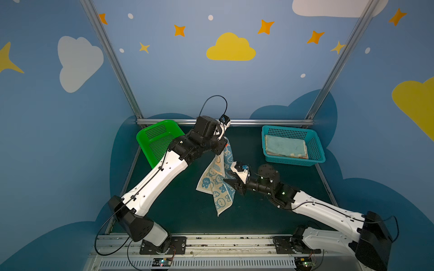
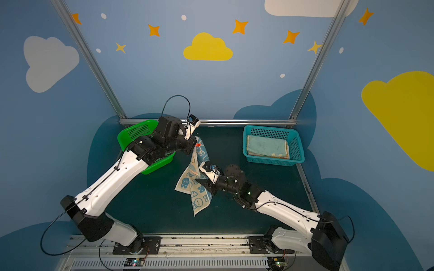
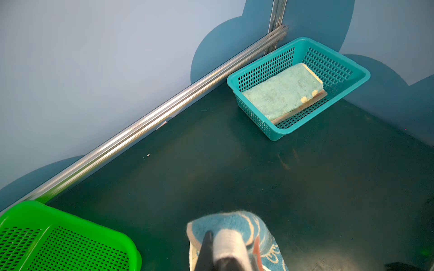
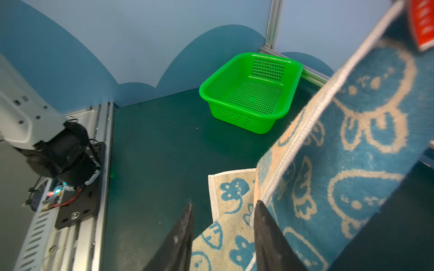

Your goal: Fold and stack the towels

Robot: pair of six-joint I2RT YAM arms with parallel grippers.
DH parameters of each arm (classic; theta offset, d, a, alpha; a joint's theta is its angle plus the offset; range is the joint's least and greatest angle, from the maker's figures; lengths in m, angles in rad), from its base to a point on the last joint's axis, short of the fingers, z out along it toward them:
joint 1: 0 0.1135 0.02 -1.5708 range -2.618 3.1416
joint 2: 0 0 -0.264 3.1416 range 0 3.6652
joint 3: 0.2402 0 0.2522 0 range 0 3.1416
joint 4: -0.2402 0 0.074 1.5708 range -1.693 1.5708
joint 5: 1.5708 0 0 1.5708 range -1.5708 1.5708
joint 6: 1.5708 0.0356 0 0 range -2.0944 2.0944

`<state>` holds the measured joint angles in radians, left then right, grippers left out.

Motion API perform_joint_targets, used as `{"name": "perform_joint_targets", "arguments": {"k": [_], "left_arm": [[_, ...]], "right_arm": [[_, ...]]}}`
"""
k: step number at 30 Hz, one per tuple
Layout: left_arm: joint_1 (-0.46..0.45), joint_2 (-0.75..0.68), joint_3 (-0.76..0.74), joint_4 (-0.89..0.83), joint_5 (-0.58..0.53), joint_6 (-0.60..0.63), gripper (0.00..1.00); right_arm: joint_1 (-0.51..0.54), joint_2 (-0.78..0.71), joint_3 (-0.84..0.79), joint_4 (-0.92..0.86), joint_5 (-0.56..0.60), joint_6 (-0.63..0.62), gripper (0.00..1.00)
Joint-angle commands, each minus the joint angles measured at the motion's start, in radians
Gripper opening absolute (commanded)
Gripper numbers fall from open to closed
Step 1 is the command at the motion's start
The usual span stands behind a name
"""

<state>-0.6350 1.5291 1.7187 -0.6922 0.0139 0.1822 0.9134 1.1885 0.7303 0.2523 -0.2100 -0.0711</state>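
Cartoon-sky walls (image 1: 230, 89) all round and a dark green mat (image 1: 176, 211) underneath, that's my cell today. In both top views the left gripper (image 1: 223, 139) is up high near the back rail, clamped on the top corner of the blue rabbit towel (image 1: 217, 185). The towel hangs down in a twisted strip over the middle of the mat, blue side and pale side both showing; can't tell if its bottom corner touches the mat. The right gripper (image 1: 233, 185) pokes at the towel's lower half from the right, well above the mat. The green basket (image 1: 155, 140) sits back left, partly behind my left arm. The teal basket (image 1: 293, 162) sits back right with the folded towels (image 1: 285, 145) stacked inside, a pale blue one on top. Left wrist view: fingers (image 3: 207, 239) pinched tight with blue terry bunched round them, teal basket and its stack off in the corner. Right wrist view: my two black fingers (image 4: 183, 234) are spread apart and gripping nothing. The towel's hemmed edge just touches one of them and the pale side shows between them. A red tag (image 4: 420, 23) sits up by the towel's top, with the green basket across the mat.
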Motion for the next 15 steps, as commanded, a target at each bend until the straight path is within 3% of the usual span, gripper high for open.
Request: {"name": "perform_joint_targets", "arguments": {"k": [1,7,15], "left_arm": [[0.0,0.002,0.037,0.0,0.012,-0.033,0.04],[-0.005,-0.001,0.038,-0.007,0.009,-0.031,0.04],[-0.005,-0.003,0.036,-0.003,0.002,-0.025,0.04]], "right_arm": [[0.006,0.053,0.033,0.072,0.072,0.001,0.4],[0.006,0.102,0.106,-0.052,0.195,0.059,0.4],[-0.001,0.09,0.081,-0.039,0.213,0.031,0.38]]}}
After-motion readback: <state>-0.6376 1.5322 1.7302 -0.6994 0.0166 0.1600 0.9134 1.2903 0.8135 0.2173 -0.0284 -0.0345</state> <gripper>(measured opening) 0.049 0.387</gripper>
